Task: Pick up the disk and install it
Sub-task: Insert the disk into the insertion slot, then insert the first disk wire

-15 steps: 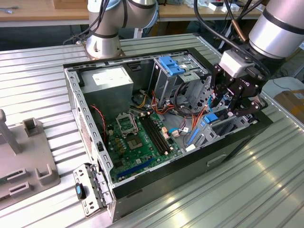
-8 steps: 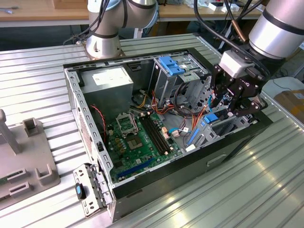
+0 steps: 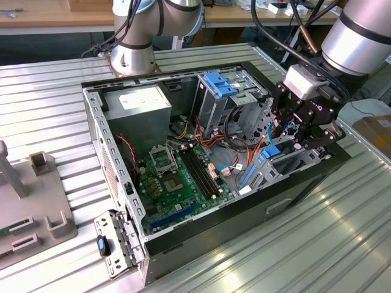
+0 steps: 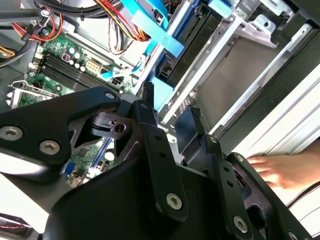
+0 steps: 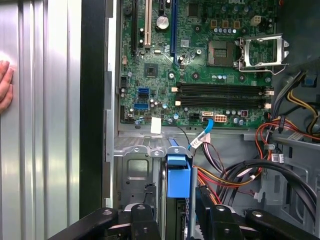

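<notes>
The disk (image 3: pixel 270 152) stands on edge in the metal bay (image 3: pixel 294 166) at the front corner of the open computer case, its blue carrier rail showing. In the first wrist view the blue rail of the disk (image 5: pixel 178 175) runs down between the two black fingers. My gripper (image 3: pixel 290 141) hangs right over the bay, on the exterior view's right. In both wrist views the gripper (image 5: pixel 176 221) (image 4: pixel 171 114) has one finger on each side of the disk (image 4: pixel 161 97), and the jaws are part open around it.
The motherboard (image 3: pixel 177 177) lies on the case floor, with red, yellow and black cables (image 3: pixel 238 143) beside the bay. A fixed drive cage with a blue top (image 3: pixel 220 82) and a grey power supply (image 3: pixel 137 101) stand at the back. A hand (image 5: pixel 4 85) rests on the table outside the case wall.
</notes>
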### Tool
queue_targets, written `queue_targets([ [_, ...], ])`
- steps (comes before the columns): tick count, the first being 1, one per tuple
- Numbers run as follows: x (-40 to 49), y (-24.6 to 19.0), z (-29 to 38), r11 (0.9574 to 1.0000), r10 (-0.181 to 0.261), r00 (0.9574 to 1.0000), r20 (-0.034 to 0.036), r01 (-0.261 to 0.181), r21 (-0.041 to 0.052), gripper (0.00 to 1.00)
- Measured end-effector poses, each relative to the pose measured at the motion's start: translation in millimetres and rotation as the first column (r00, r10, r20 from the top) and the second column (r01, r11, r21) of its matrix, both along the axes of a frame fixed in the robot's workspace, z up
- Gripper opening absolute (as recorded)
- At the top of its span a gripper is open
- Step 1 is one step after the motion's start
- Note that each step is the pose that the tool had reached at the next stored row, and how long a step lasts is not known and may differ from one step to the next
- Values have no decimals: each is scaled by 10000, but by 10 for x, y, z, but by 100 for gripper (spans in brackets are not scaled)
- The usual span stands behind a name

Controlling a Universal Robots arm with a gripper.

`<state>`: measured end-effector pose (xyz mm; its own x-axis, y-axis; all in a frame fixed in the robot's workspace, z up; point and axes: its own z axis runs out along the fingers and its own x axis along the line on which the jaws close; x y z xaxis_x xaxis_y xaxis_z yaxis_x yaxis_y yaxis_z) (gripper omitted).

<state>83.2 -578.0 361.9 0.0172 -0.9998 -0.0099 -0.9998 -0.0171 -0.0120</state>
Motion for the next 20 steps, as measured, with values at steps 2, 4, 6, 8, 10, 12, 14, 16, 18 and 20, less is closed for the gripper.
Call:
queue_targets([
  [2, 23, 0, 0, 10000, 1, 10000, -1, -1, 1, 44],
  [4, 23, 0, 0, 10000, -2, 10000, 0, 2, -1, 44],
  [6, 35, 0, 0, 10000, 2, 10000, 0, -2, 0, 44],
  [8, 91, 0, 0, 10000, -1, 10000, -1, 1, 0, 44],
  [10, 167, 0, 0, 10000, 0, 10000, -1, 0, -1, 44],
  [12, 224, 0, 0, 10000, 0, 10000, 0, 0, 0, 44],
  [14, 251, 1, 0, 10000, 1, 10000, 0, -1, -1, 44],
  [16, 279, 0, 0, 10000, -1, 10000, -1, 1, 0, 44],
  [18, 301, 0, 0, 10000, -1, 10000, 0, 1, 0, 44],
  [20, 309, 0, 0, 10000, -1, 10000, 0, 1, 0, 44],
])
